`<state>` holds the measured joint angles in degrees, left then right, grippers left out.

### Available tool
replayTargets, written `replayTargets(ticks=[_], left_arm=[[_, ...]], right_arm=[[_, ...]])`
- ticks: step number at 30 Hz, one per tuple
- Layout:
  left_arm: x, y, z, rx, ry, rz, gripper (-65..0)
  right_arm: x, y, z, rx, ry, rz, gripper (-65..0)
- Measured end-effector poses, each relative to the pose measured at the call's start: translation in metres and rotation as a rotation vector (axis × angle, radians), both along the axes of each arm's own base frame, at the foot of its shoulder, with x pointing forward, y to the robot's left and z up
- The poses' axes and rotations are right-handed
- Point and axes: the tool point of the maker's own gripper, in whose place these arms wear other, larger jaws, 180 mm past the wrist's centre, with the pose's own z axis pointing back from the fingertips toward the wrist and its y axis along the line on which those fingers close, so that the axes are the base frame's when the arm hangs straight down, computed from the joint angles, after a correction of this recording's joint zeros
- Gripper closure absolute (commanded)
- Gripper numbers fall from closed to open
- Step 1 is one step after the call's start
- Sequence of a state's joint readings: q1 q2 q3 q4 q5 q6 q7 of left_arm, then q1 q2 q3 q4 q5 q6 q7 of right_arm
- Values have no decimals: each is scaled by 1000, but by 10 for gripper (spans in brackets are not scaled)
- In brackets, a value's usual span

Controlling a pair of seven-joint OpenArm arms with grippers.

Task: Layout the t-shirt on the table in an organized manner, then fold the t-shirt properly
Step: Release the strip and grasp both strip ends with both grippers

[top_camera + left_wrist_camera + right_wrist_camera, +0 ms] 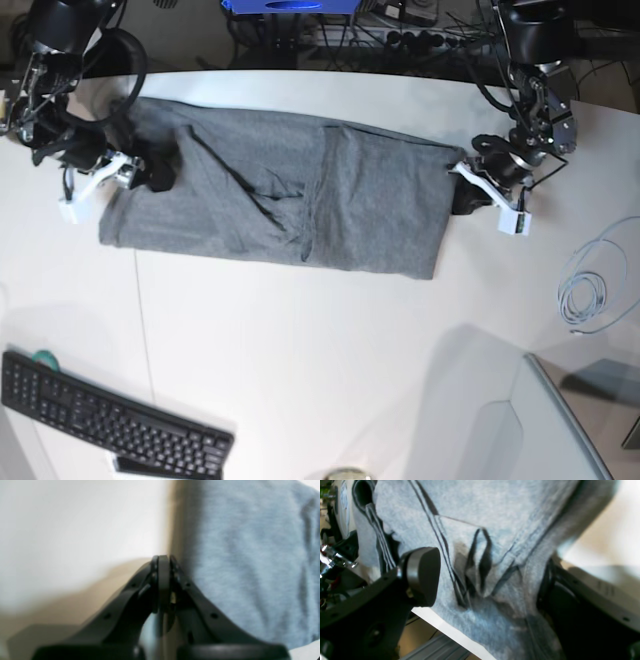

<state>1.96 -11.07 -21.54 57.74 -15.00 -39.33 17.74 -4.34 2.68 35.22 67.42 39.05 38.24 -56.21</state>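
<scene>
Right gripper [485,580] spread wide around bunched t-shirt [280,200] fabric; left gripper [163,560] pinched together just beside the far edge. Shirt lies half-folded across the table [320,350]. Best release cleanly, smooth creases.

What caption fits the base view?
Grey t-shirt spread across the white table, left gripper and right gripper at opposite ends.

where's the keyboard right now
In the base view the keyboard sits at the bottom left corner of the table, well below the t-shirt.
</scene>
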Motion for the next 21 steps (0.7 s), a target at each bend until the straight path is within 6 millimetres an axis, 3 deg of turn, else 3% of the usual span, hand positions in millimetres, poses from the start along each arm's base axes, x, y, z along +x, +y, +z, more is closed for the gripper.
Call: replayTargets(ticks=[8,13,18,21], left_arm=[[0,-27,-3,-7,3,-89,0],[1,-30,-2,-13,2,-89,0],[5,-30,-1,-8,1,-95,0],[5,-30,-1,-9,0,-94,0]], right_arm=[[-2,2,0,7,12,13,-479],[-3,3,-2,0,24,25,-362],[-3,3,-3,-12,37,43,-317],[-1,3,-4,-18,49,52,-237]])
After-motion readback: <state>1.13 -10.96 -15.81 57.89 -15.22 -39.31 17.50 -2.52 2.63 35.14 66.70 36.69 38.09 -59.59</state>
